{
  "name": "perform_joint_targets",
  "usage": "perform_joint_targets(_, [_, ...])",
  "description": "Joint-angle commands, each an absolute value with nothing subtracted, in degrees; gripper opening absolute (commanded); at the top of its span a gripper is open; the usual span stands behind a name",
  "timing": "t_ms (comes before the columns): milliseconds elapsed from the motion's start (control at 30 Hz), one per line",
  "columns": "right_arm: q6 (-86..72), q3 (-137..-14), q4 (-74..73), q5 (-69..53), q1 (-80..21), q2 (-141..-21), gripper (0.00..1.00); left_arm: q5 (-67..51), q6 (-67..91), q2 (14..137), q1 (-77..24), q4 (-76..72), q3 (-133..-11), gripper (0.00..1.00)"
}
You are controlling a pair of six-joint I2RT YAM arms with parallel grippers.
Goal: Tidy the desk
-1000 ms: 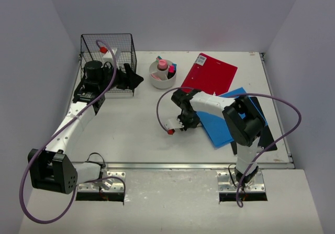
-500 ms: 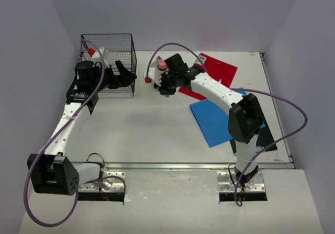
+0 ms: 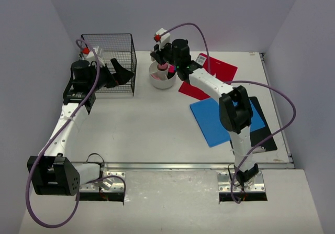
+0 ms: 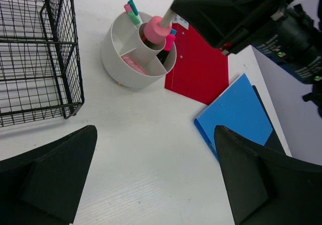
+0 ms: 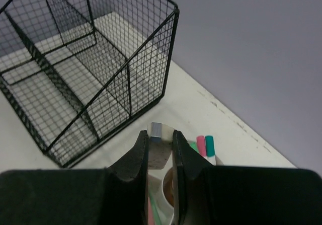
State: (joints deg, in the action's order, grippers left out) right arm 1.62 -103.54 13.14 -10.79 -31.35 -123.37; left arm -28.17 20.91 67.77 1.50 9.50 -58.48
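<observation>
Surface (image 3: 141, 132) tidying was the job. That big, flat, off-white top lay under everything, with pale purple walls around it and a shiny metal rail along its near edge. We thought the step in hand was putting a stick into the cup.

On the left, the left tool (image 4: 155, 134) hung just beside the wire basket (image 3: 107, 61). Its two black fingers were spread wide, with nothing between them. The basket was a black box made of thin crossed wires, and we could see right through it.

Next came the round cup (image 4: 118, 59), white and smooth, split inside into little rooms. Green and pink markers (image 4: 132, 11) stood in it. Above it hung the right tool (image 5: 161, 137), its fingers pinched narrow on the top of a thin pale stick (image 4: 160, 27). The stick's low end was still in the air above the cup.

We judged that the next move called for the right tool to lower the stick into the cup, let go softly and lift straight up, so the light cup would not tip.

Further right lay a red folder (image 3: 209, 74), flat and smooth, just beside the cup. Nearer us, a blue folder (image 3: 214, 119) lay crooked on a flat black sheet (image 3: 261, 134).
</observation>
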Motion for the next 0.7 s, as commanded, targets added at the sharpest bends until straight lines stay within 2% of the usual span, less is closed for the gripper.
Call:
perform_joint_targets(0, [-3.6,-105.3,25.7,-6.5,-31.8,-127.3,0.00,-29.7,23.2,66.4,2.4,6.4,-58.1,1.00])
perform_joint_targets(300, [-2.6,-105.0,31.7,-6.2,-31.8,-131.6,0.00,-30.7,23.5,66.2,3.7,6.4,-57.0,1.00])
perform_joint_targets(667, [1.1,-104.5,32.1,-7.7,-31.8,-133.5,0.06,-31.6,23.6,67.0,4.4,6.2,-56.7,1.00])
